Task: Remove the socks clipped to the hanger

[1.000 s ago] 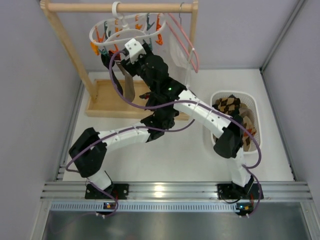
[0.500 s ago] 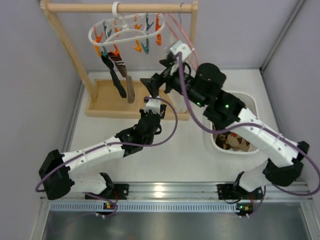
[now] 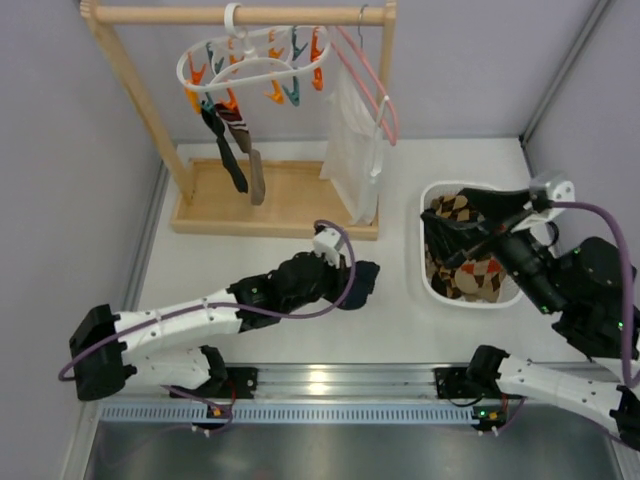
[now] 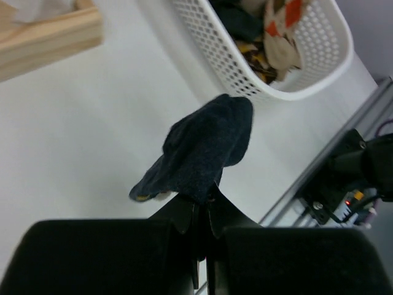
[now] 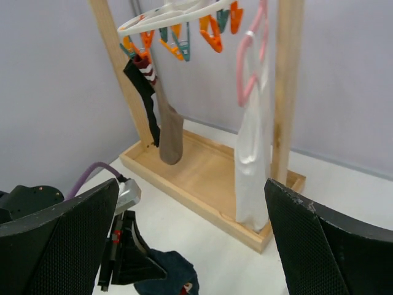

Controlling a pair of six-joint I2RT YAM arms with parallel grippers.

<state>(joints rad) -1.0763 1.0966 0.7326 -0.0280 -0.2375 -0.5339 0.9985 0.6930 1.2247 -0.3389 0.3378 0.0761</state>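
Two grey walls close in a white table (image 3: 390,330), where a wooden rack (image 3: 240,15) stands at the far side on its tray-like base, with a white mesh basket (image 3: 424,280) to the right. Hooked on the rack's rail, the white ring hanger (image 3: 250,72) with orange and teal pegs carries two socks at its left side: a black sock and a grey-brown sock with a maroon-and-white striped cuff, both hanging straight down. A pink hanger (image 3: 380,100) with a white garment (image 3: 350,150) hangs to its right. The left gripper (image 4: 202,209) is clamped on a dark sock (image 4: 206,144), low over the table near the basket. The right gripper (image 3: 448,238), jaws wide apart and empty, hovers over the patterned socks (image 3: 462,208) in the basket. Half a second earlier it was up by the pink hanger, and the left gripper sat nearer the rack's base.
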